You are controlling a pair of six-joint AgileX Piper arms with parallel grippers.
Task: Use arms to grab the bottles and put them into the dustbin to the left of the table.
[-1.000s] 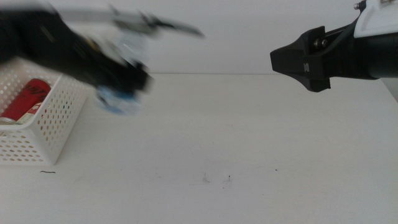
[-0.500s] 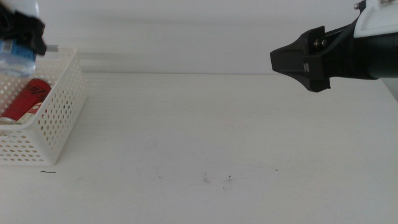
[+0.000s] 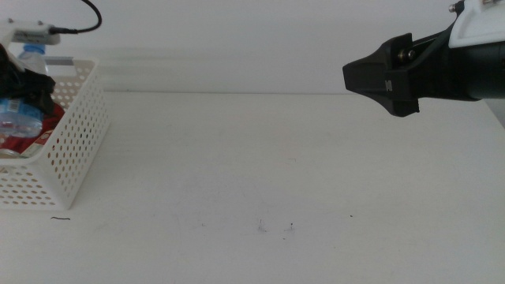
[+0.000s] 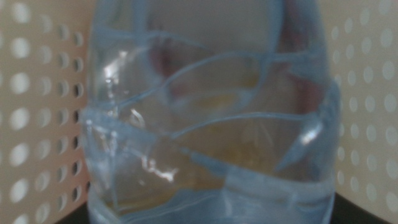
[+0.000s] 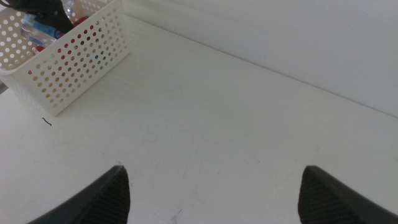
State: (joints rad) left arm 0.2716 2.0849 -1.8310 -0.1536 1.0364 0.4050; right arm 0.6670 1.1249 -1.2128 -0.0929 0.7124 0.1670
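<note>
Water bottle (image 4: pixel 208 118), clear with blue-tinted ribbing, fills the left wrist view almost edge to edge, with the perforated white walls of the dustbin (image 3: pixel 75 150) showing on both sides behind it. Middle view: the bottle sits low inside the dustbin at the far left of the table (image 3: pixel 276 166), blue label just visible, with the left gripper (image 3: pixel 24 83) reaching down into the dustbin right at it. Jaws show only as dark corners at the wrist picture's lower edge, flanking the bottle, and they still clamp it. A patch of red, the soda can (image 3: pixel 54 118), shows under the bottle against the dustbin's near wall. Right gripper (image 5: pixel 214 186) hangs above the tabletop well apart from the dustbin, at the upper right of the middle view; its two jaws stand wide with bare white table between them, holding nothing. Dustbin appears again in the right wrist view at the far corner of the table, with a blurred red and blue jumble inside. A few dark specks (image 3: pixel 276 227) mark the near tabletop.
</note>
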